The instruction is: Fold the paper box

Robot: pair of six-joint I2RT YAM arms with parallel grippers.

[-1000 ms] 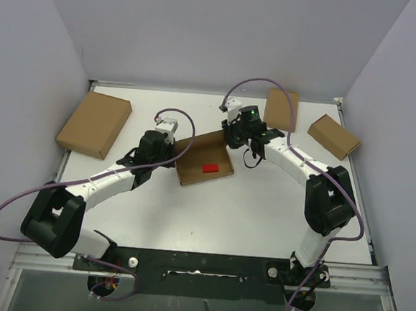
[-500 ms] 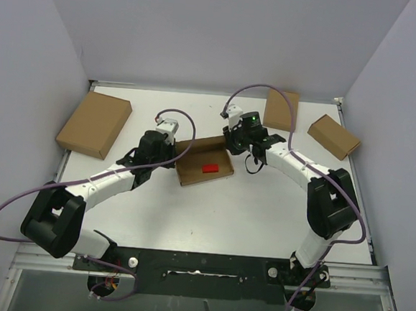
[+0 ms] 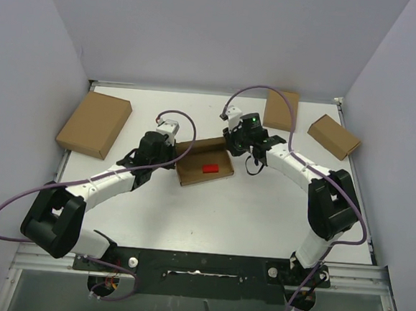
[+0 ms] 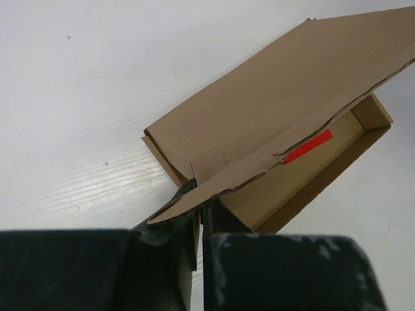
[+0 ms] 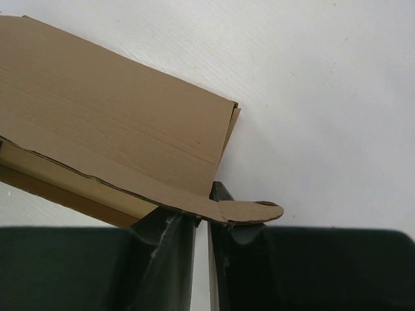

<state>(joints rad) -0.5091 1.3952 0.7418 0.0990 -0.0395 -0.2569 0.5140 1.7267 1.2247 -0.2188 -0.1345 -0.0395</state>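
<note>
The paper box (image 3: 205, 171) lies in the middle of the table as an open brown tray with a red label (image 3: 210, 168) on its floor. Its lid (image 4: 279, 110) is hinged at the far side and raised at a slant over the tray. My left gripper (image 3: 172, 151) is at the lid's left corner and is shut (image 4: 200, 206) on the cardboard flap there. At the lid's right corner, my right gripper (image 3: 231, 140) is part open around the lid's edge (image 5: 117, 123), beside a rounded tab (image 5: 256, 210).
A larger brown box (image 3: 95, 123) lies at the far left. Two smaller brown boxes (image 3: 281, 109) (image 3: 333, 136) lie at the far right. Grey walls close in the table on three sides. Purple cables loop above both wrists.
My right gripper has shifted slightly toward the tray with the lid's corner, and the lid leans a little more over the tray. The left arm has barely moved.
</note>
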